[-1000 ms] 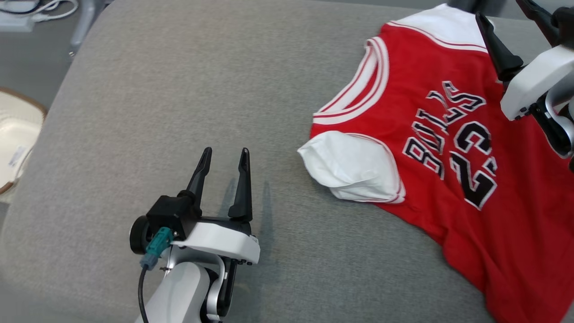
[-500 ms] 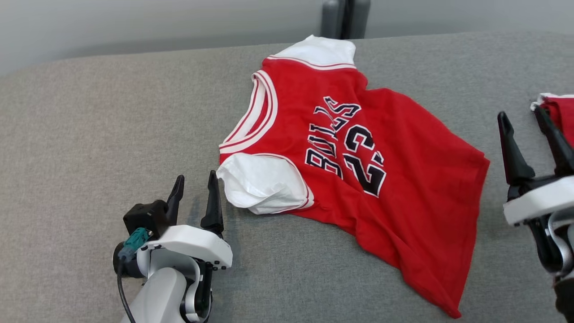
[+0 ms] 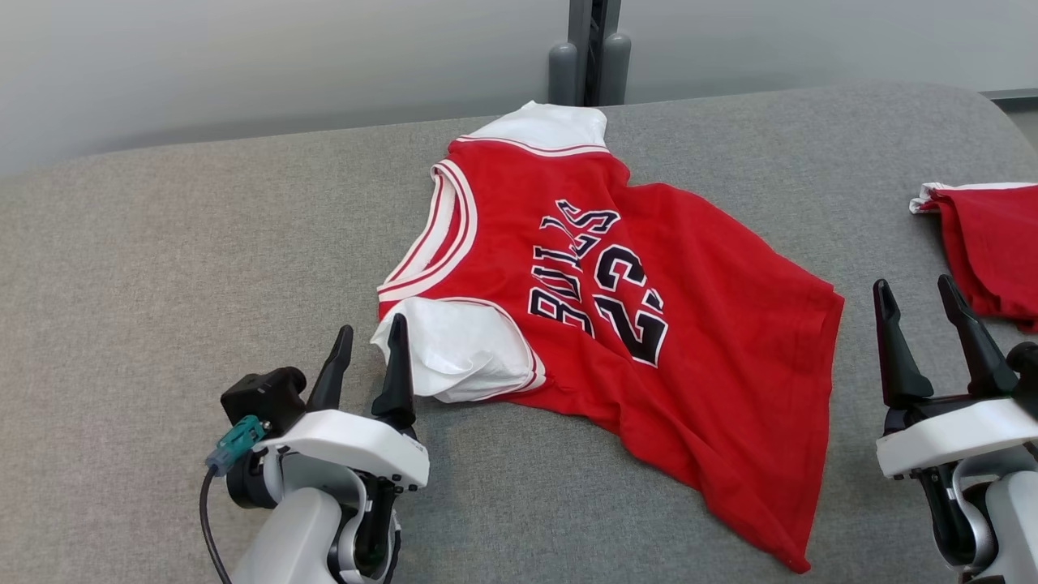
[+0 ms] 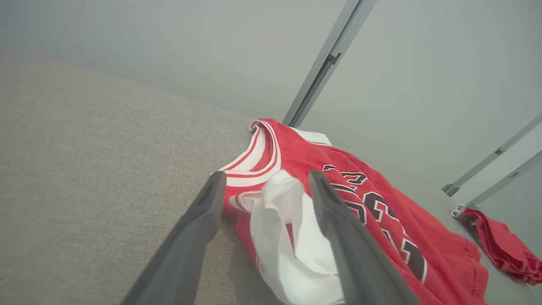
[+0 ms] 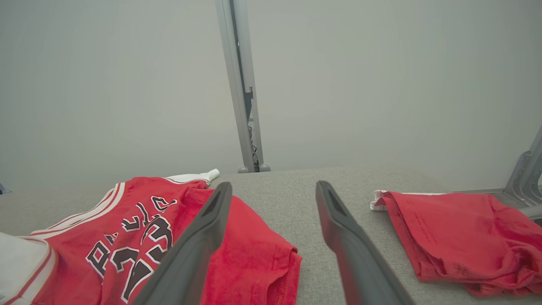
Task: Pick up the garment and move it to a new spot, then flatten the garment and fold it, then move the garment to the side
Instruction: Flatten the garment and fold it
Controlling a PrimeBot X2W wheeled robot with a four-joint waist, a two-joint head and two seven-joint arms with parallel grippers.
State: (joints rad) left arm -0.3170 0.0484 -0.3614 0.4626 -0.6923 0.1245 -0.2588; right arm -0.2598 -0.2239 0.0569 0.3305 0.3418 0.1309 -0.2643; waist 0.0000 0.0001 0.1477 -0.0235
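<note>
Red jersey (image 3: 649,324) lettered "BULLS 23" lay right of the left pincer (image 3: 372,324) and left of the right pincer (image 3: 915,282), both spread apart, empty

A wide surface (image 3: 162,284) covered in grey woven fabric, rounded at its far right corner, runs up to a plain, pale grey-green wall (image 3: 243,73). A grey metal post (image 3: 581,32) rises against that wall behind the surface's far edge, with two rounded grey stubs (image 3: 562,73) at its foot. The light is soft and even, casting only faint shadows.
</note>
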